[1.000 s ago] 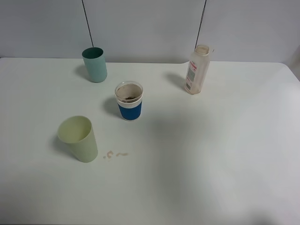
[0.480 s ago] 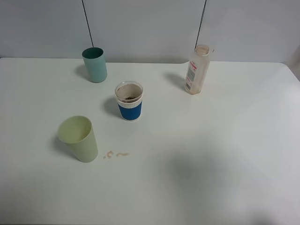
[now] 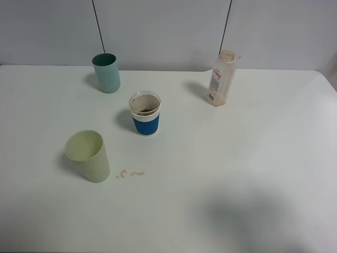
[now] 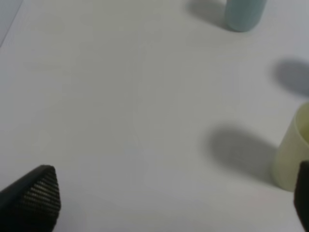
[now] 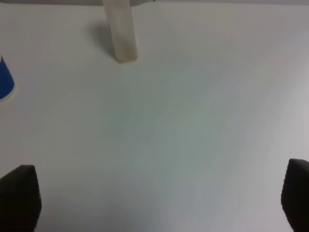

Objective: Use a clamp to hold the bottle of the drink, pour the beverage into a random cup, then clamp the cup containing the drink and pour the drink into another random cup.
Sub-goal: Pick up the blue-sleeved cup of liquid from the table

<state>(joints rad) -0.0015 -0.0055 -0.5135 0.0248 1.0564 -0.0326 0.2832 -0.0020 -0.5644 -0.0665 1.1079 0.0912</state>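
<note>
A pale drink bottle [image 3: 221, 78] with a red-and-white label stands at the back right of the white table [image 3: 253, 153]. A blue cup with a white rim [image 3: 145, 113] stands mid-table with brown drink in it. A teal cup [image 3: 107, 73] stands at the back left and a pale green cup [image 3: 88, 156] at the front left. Neither gripper shows in the exterior view. My left gripper [image 4: 166, 203] is open and empty, with the pale green cup [image 4: 293, 152] and the teal cup [image 4: 244, 14] ahead. My right gripper [image 5: 157, 198] is open and empty, well short of the bottle [image 5: 120, 31].
A small brownish spill [image 3: 130, 173] lies on the table just right of the pale green cup. The blue cup's edge [image 5: 5, 79] shows in the right wrist view. A grey wall rises behind the table's back edge.
The cups and the bottle have not moved. A soft shadow on the table has drifted from the middle toward the front right.
</note>
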